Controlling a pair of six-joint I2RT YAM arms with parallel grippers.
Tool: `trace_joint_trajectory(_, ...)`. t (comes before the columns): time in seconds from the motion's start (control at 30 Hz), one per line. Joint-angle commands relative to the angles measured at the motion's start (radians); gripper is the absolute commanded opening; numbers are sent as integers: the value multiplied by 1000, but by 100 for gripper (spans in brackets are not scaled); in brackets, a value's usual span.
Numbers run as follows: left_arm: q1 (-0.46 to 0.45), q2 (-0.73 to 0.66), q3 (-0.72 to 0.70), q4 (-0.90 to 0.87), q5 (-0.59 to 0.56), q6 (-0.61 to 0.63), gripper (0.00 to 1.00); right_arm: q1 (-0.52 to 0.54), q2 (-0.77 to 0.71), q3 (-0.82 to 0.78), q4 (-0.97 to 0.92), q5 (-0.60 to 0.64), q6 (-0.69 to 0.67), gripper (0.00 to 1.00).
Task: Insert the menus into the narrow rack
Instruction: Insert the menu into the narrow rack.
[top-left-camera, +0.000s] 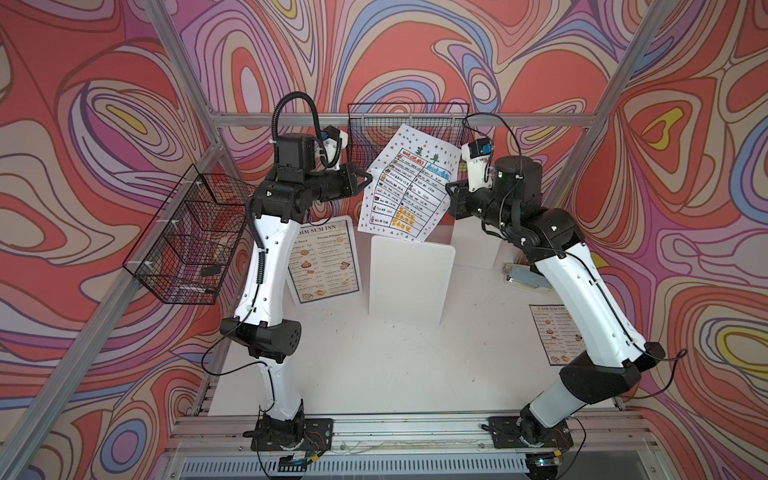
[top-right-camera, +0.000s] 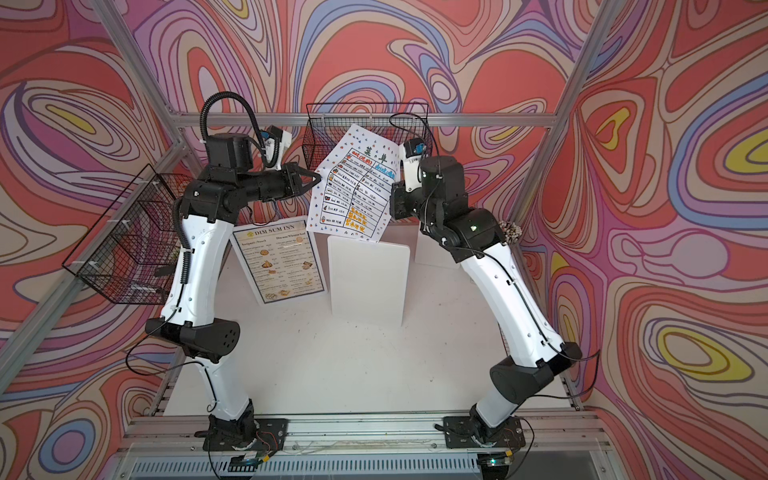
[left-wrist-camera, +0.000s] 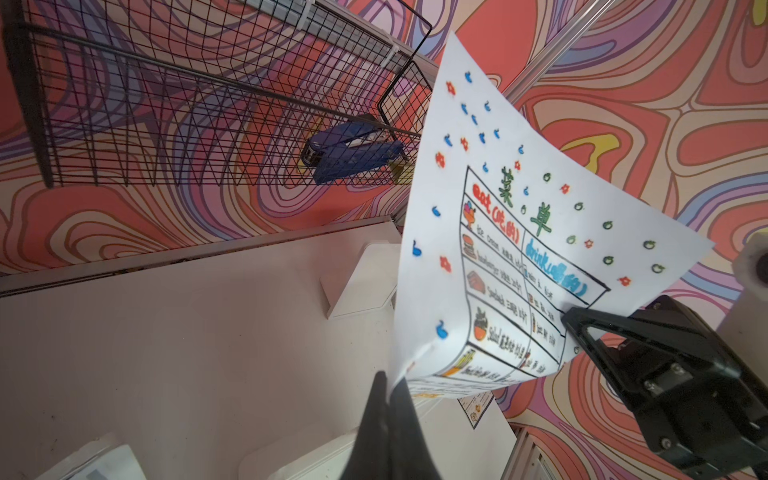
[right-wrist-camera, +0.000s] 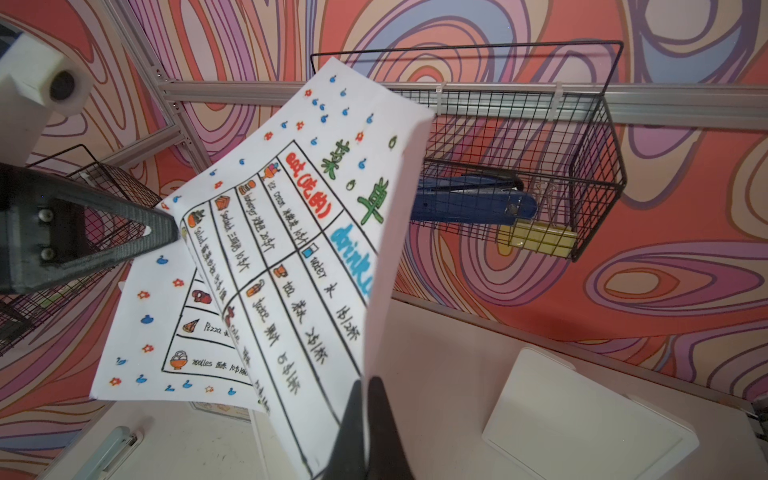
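White menu (top-left-camera: 409, 191), bowed, spans the gap between your jaws — left gripper (top-left-camera: 369, 179) and right gripper (top-left-camera: 449, 188) each pinch a side edge. Only wrist views show you the blue stapler (left-wrist-camera: 353, 151) beyond; below the jaws the lower edge hangs free over the white stand (top-left-camera: 409, 286).

Cannot read the fine print on the larger blue-bordered menu (top-left-camera: 326, 257) in either top view; covered along one edge by the left arm (top-left-camera: 266, 257). Half behind the right arm (top-left-camera: 582, 291): the smaller blue-bordered menu (top-left-camera: 548, 332). Partly screened by the white menu (top-left-camera: 409, 187): the back wire basket (top-left-camera: 361, 137).
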Motion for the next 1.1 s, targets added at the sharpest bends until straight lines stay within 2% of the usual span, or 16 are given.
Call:
trace_joint_trajectory(0.0, 19, -29, 20, 15, -38, 12, 0, -11, -41, 4, -34, 42, -11, 0)
trace_joint_trajectory(0.27, 22, -20, 60, 3, -18, 27, 0, -11, -36, -19, -17, 11, 6, 0)
trace_joint_trajectory(0.7, 16, 12, 70, -7, 29, 18, 0, -12, -66, -82, 1, 53, 5, 0)
trace_joint_trajectory(1.07, 14, -3, 37, 20, 35, -1, 0, -11, -94, -41, -54, 81, -4, 0)
